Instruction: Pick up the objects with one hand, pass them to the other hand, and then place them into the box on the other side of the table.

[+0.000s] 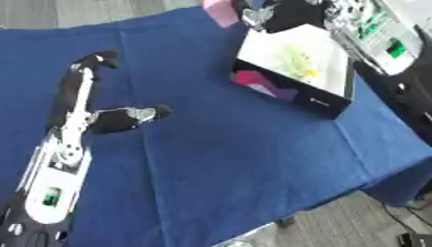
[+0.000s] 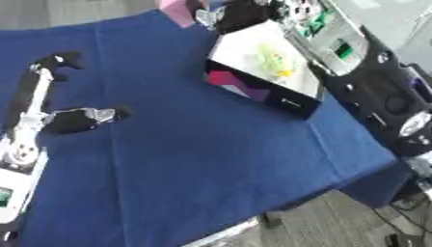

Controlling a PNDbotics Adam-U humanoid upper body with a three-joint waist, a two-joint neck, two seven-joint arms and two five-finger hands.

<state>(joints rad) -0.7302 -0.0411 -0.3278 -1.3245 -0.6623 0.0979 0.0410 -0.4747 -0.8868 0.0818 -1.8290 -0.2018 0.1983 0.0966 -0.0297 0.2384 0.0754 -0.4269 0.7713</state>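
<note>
A black box (image 1: 314,101) with a pink pattern on its side and a white inside stands at the right of the blue table (image 1: 236,159). A yellow-green thing (image 1: 300,61) lies inside it. My right hand (image 1: 283,12) hangs over the box's far edge, its arm (image 1: 375,31) coming in from the upper right. A pink thing (image 1: 221,10) shows just left of that hand; whether the hand touches it is hidden. My left hand (image 1: 77,103) lies open on the left of the table, fingers stretched away from me and thumb (image 1: 135,116) pointing right, holding nothing.
The table's front right corner (image 1: 397,178) drops to a grey floor. My dark right forearm is close to the right of the box.
</note>
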